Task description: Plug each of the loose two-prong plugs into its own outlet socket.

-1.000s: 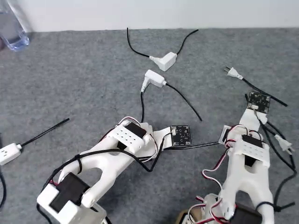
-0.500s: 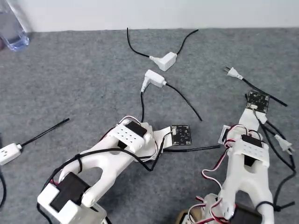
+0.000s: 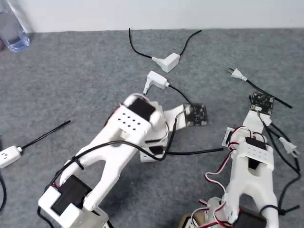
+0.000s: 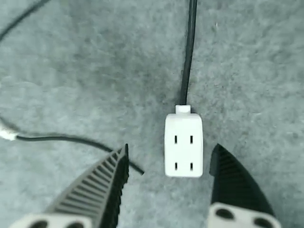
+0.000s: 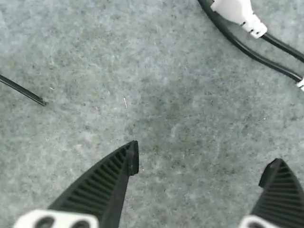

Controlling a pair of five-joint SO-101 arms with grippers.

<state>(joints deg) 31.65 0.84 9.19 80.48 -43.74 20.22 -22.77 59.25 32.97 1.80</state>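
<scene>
Both jaws spread | outlet socket (image 4: 183, 145) slots-up between left jaws' tips | long axis in line with its cord (image 4: 190, 47)

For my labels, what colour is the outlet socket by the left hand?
White outlet socket, black cord; best seen in the left wrist view.

The outlet socket (image 4: 183, 145) is white, its cord (image 4: 189, 47) black, and the carpet (image 4: 71, 71) a mottled grey.
</scene>
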